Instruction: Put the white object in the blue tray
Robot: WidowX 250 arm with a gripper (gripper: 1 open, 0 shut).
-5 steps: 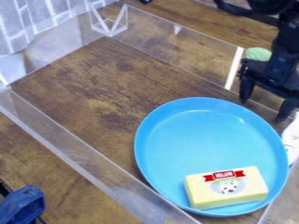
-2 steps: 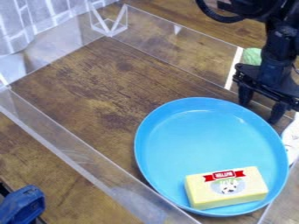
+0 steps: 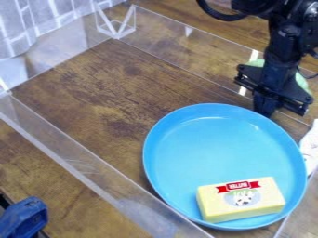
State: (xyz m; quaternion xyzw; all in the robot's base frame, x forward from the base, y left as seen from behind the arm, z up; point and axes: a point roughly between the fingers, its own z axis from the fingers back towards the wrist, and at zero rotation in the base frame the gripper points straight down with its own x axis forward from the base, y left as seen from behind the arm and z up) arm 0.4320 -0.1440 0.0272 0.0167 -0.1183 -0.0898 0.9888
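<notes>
The blue tray (image 3: 187, 153) lies on the wooden table at the lower right. A white object (image 3: 311, 147) shows just past the tray's right rim, and the frame edge cuts off most of it. My dark gripper (image 3: 278, 102) points down over the tray's far rim, up and left of the white object and apart from it. Its fingers look drawn together, and I see nothing between them. A green thing (image 3: 299, 82) shows behind the gripper.
A yellow box with a red label (image 3: 241, 200) lies in the tray's near part. Clear plastic walls (image 3: 74, 172) fence the wooden table (image 3: 112, 102) on the left and front. A blue thing (image 3: 22, 219) sits outside the wall at bottom left.
The arm has shifted a little to the left in the picture. Its fingers, spread wide before, have come together.
</notes>
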